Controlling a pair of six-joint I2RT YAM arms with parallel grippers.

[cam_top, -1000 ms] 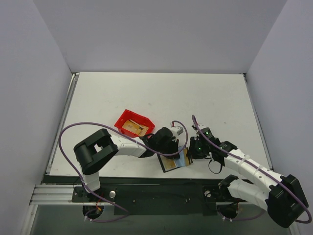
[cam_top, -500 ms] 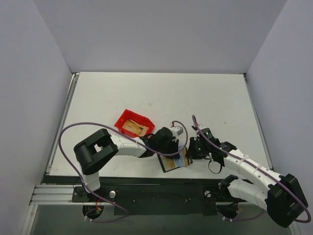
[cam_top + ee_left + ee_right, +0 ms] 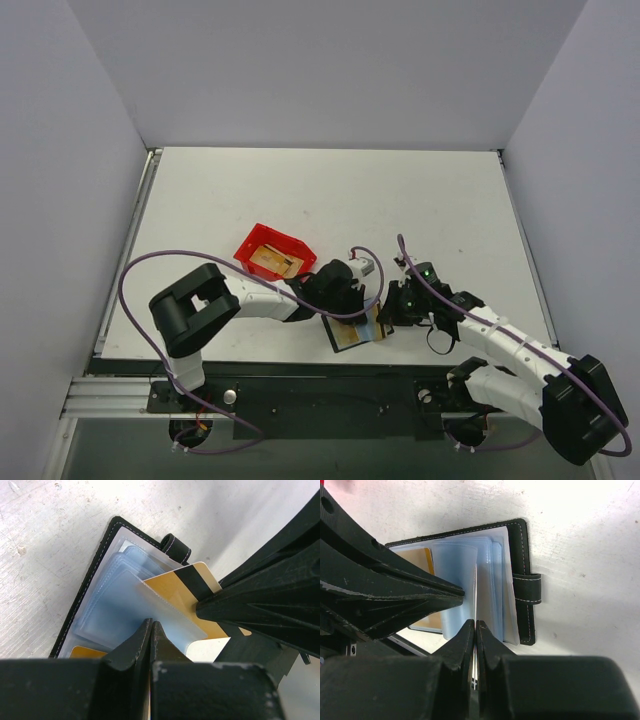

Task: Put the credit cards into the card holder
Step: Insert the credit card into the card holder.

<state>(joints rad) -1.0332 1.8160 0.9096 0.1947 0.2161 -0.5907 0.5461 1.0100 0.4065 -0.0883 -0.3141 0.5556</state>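
Top external view: a white desk (image 3: pixel 330 195) stands between pale grey walls (image 3: pixel 330 70), with the open card holder (image 3: pixel 356 334) at its near edge. The left end effector (image 3: pixel 151 626) pinches one of the holder's clear sleeves. The right end effector (image 3: pixel 476 626) is closed on a striped credit card (image 3: pixel 181 586).

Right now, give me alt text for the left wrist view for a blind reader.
A gold card with a dark stripe sits partly inside a clear sleeve of the open black card holder. The left pincer, shut, pinches that sleeve's edge; the dark right pincer reaches the card from the right.
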